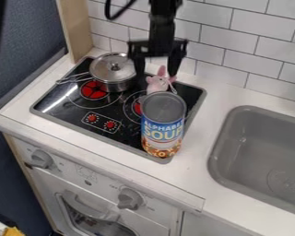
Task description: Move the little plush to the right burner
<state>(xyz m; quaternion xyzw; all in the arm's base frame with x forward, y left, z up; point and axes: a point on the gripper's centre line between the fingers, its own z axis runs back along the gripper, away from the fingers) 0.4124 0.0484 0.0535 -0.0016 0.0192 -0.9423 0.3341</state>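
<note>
Well, black cooktop (65, 102) beside grey sink (227, 138); black gripper (156, 78) over cooktop's back right, fingers spread apart; soup can (163, 123) upright at front right; lidded metal pot (116, 78) at back left; pink plush (158, 83) near fingertips, partly hidden behind can.

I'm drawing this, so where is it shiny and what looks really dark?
In the camera view, pale glare shows near the left corner of the black stovetop; in the same view, the pot's metal lid shines, and the gripper looks nearly black against the white tiles.
</note>
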